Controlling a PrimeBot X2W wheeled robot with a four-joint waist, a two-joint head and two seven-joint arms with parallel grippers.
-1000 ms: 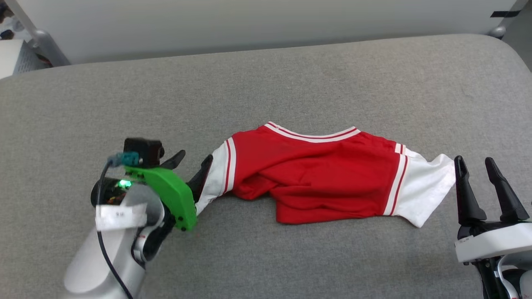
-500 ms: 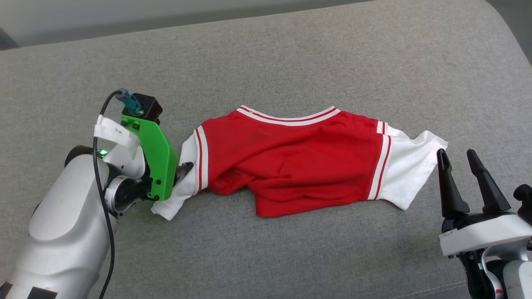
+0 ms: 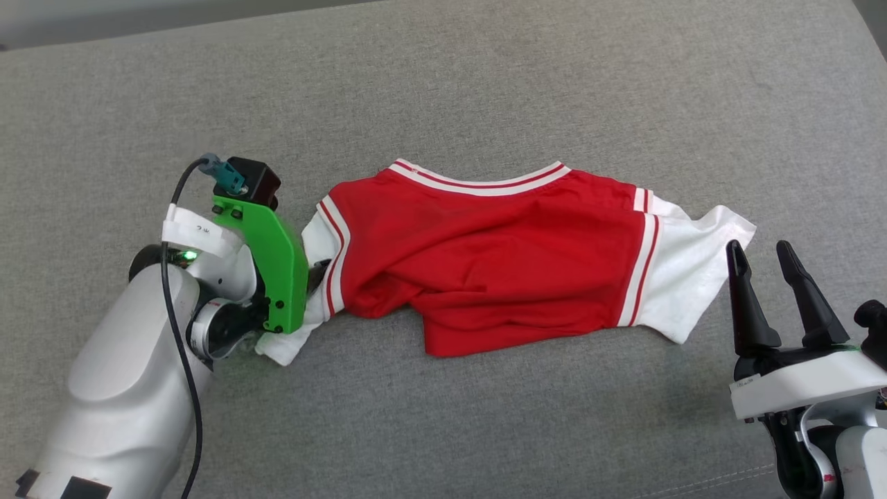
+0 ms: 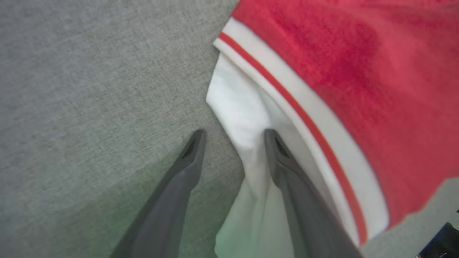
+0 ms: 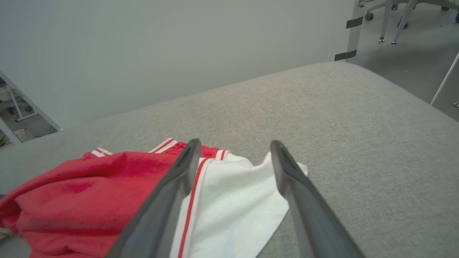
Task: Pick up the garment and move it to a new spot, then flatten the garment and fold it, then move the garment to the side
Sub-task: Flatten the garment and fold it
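The garment (image 3: 499, 256), a red T-shirt with white sleeves and striped trim, lies crumpled on the grey cushion, collar to the far side. My left gripper (image 3: 315, 274) is pressed down at its left sleeve (image 3: 313, 239), mostly hidden under the green bracket. In the left wrist view this gripper (image 4: 235, 134) is open, one finger on the bare cushion and the other on the white sleeve (image 4: 236, 107), with the sleeve's edge between them. My right gripper (image 3: 759, 253) stands open just off the right sleeve (image 3: 693, 277). The right wrist view has those fingers (image 5: 235, 145) above that sleeve (image 5: 233, 193), apart from it.
The grey cushion (image 3: 485, 90) stretches wide around the shirt, with bare fabric on the far side and in front. A pale wall (image 5: 179, 46) rises behind it. Floor and chair legs (image 5: 394, 21) lie beyond the cushion's rounded right end.
The head camera has tilted down, so most of the wall has left that view. My left gripper came down onto the left sleeve and has begun to narrow. The right gripper has stayed open.
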